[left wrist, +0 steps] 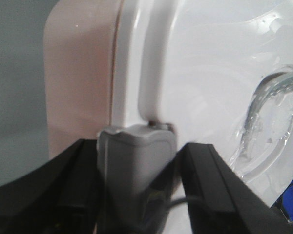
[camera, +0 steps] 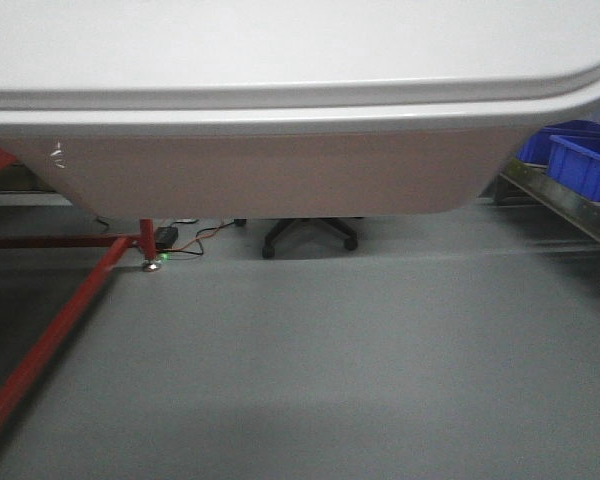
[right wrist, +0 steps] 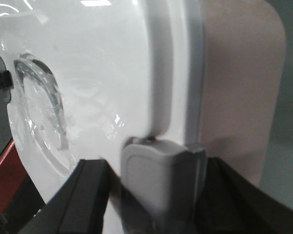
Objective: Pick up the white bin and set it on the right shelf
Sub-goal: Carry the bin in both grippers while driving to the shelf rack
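The left claw [left wrist: 139,151] and right claw [right wrist: 154,168] each clamp a grey end latch [left wrist: 132,175] of the white bin [camera: 280,170], held aloft over the floor [camera: 330,360]; grab looks done, carrying to the right shelf [camera: 565,205] beyond remains

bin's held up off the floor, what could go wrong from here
The left gripper and right gripper each clamp only a grey latch of the white bin, so a slip could drop it. Its right corner looks near the blue bins, so swinging right may hit them.
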